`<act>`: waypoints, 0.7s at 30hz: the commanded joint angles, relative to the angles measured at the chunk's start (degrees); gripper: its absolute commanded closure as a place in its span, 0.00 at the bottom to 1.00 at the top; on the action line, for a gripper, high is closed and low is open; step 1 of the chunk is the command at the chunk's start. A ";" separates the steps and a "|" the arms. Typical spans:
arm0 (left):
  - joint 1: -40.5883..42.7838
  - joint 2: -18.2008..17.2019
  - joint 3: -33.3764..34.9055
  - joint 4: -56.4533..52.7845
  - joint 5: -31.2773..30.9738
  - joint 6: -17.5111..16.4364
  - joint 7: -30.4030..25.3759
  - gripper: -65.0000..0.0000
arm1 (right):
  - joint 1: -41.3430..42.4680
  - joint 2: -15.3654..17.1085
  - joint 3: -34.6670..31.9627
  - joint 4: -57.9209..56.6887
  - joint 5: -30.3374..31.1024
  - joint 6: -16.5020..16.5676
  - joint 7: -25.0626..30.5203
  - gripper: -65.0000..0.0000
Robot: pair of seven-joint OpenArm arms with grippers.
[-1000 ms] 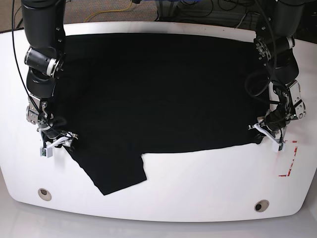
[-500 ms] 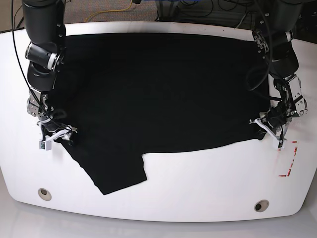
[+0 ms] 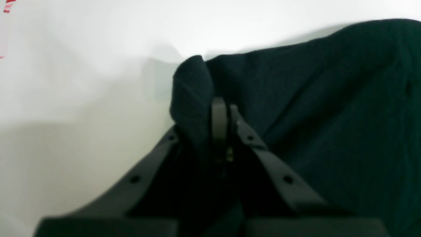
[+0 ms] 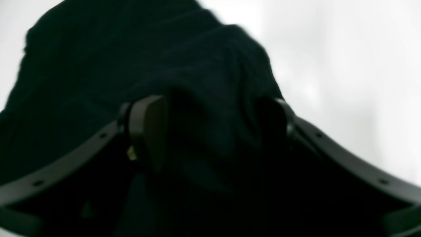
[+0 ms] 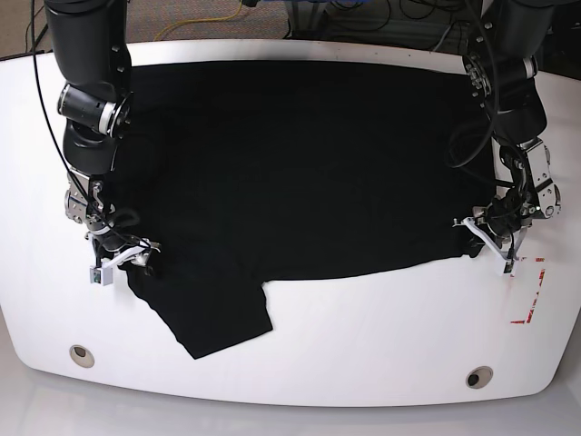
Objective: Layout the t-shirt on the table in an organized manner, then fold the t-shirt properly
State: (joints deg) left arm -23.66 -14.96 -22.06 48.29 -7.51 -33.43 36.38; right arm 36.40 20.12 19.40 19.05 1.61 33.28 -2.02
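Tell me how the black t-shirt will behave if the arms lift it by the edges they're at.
The t-shirt will likely sag between the grips: it lies limp and flat on the table. It bunches where the left gripper pinches it, so probably soft and thin. A fold humps between the right gripper pads, so it may slip.

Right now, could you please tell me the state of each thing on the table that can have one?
T-shirt: spread flat, plain black side up, one sleeve toward the near edge.
Left gripper: shut on the t-shirt's edge.
Right gripper: jaws apart, a fold of cloth between them.
Table: carries the t-shirt.
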 commanded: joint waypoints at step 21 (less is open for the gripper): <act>-1.35 -0.73 0.57 0.54 0.43 0.07 0.06 1.00 | 1.62 2.78 -0.19 3.41 -0.24 0.35 -0.48 1.00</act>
State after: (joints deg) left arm -23.70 -14.98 -21.58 48.27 -7.49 -33.41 36.36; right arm 36.34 21.52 19.11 19.81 0.45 33.41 -3.77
